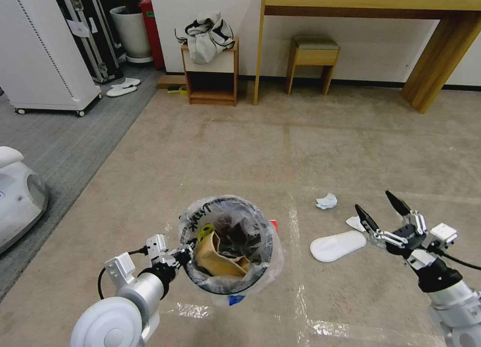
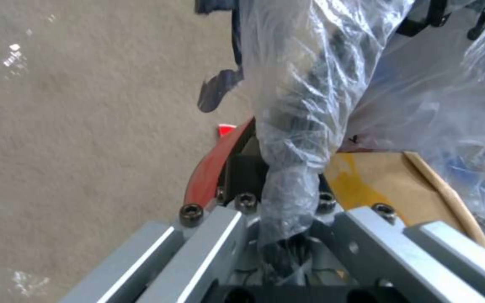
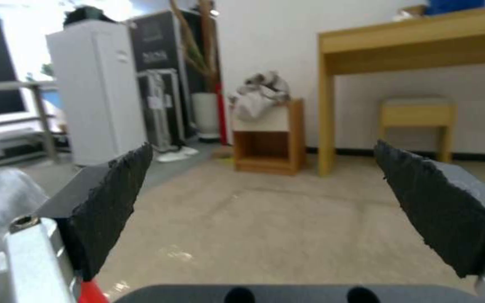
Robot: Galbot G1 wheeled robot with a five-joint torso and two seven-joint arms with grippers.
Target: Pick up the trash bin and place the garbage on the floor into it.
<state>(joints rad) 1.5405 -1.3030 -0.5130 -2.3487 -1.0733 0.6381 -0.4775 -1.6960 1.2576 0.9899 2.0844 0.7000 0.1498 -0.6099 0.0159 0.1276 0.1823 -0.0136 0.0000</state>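
The trash bin point(image 1: 228, 244), a small dark grey bin lined with a crinkled clear bag, stands in front of me with a crumpled brown paper bag point(image 1: 218, 259) inside. My left gripper point(image 1: 183, 259) is shut at its near-left rim; the left wrist view shows the gripper point(image 2: 284, 210) pinching the bag film. On the beige carpet floor point(image 1: 300, 151) to the right lie a flat white oval piece point(image 1: 338, 245), a crumpled tissue point(image 1: 326, 201) and a small white scrap point(image 1: 354, 222). My right gripper point(image 1: 373, 200) hangs open just right of them, its pads point(image 3: 113, 202) wide apart.
Shiny tape lines point(image 1: 300, 287) cross the carpet near the bin. Along the far wall stand a wooden cabinet point(image 1: 210, 76) with a bag on it, a stool point(image 1: 313, 56) and a desk point(image 1: 371, 6). A white rounded machine point(image 1: 17, 196) sits at left on grey carpet.
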